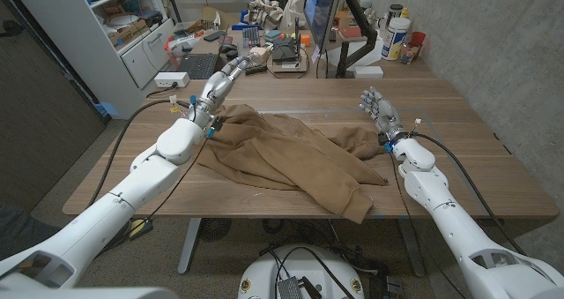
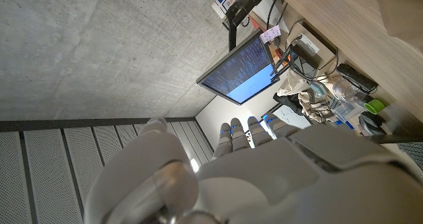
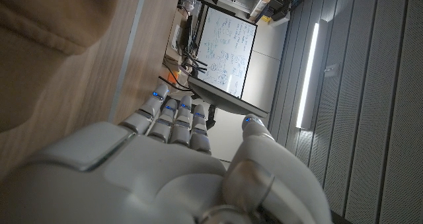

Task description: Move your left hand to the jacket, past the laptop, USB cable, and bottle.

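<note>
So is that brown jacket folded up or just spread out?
Spread out, loosely. The jacket lies rumpled across the table, wrinkled, with one part trailing toward the front edge.

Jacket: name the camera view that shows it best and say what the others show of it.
The head view: the whole brown jacket lies spread on the wooden table between both arms. The right wrist view catches just a blurred brown fold beside the right hand. In the left wrist view I cannot make it out for certain.

Office or lab workroom.
Beyond the left hand (image 1: 236,69): monitor (image 1: 321,12) showing text, keyboard (image 1: 198,65), cluttered desk (image 1: 264,56), white shelving (image 1: 115,26); bare concrete wall (image 1: 493,43).
</note>
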### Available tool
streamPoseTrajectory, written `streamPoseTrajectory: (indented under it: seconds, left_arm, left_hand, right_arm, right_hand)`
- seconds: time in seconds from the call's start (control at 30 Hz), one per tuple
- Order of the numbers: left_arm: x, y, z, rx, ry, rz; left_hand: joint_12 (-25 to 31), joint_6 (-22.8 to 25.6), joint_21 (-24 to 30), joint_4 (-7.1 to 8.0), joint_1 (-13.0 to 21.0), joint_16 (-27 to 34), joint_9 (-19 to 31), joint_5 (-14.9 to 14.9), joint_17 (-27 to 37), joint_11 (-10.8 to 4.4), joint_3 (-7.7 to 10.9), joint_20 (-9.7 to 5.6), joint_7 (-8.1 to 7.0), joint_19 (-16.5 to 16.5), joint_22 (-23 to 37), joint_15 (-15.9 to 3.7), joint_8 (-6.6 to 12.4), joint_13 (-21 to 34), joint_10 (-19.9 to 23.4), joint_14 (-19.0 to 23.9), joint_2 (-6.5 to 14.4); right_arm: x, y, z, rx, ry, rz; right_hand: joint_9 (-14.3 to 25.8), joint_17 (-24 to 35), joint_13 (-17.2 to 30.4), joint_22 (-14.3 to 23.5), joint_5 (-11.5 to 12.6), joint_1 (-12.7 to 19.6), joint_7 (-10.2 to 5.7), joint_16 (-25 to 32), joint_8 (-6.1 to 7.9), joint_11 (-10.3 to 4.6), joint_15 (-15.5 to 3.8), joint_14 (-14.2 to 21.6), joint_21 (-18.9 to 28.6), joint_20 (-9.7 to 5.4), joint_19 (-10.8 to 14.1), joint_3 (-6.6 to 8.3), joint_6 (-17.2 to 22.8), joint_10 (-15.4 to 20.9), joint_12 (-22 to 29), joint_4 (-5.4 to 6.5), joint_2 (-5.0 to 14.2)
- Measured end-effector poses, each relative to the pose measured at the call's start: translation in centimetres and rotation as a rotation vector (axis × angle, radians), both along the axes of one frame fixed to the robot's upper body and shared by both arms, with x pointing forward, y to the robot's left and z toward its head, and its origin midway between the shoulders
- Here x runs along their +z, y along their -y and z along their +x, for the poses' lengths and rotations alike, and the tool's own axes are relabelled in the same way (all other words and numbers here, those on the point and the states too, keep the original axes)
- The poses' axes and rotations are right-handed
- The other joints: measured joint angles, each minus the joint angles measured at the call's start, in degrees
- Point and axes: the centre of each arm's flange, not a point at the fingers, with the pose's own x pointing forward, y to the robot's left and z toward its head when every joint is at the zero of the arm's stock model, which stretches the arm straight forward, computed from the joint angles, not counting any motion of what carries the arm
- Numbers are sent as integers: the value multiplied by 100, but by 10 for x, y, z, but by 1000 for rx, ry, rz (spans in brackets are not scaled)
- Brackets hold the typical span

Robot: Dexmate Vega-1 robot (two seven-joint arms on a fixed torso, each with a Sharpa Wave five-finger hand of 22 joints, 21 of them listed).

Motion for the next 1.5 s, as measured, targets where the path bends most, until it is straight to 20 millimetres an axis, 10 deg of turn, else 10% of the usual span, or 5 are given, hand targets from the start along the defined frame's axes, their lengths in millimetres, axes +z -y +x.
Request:
streamPoseTrajectory:
  seconds: [1.5]
  left_arm:
    - [10,27,-25,183,103,173]
  left_hand:
    - [40,141,28,-70,146,0,0,-85,14,-28,8,181,-79,-55,33,14,44,29,95,55,40]
  right_arm:
    - [1,6,-1,-24,13,-17]
  right_hand:
    - [-2,0,0,0,0,0,10,0,0,-18,-22,39,-103,10,72,-24,51,18,-44,-24,0]
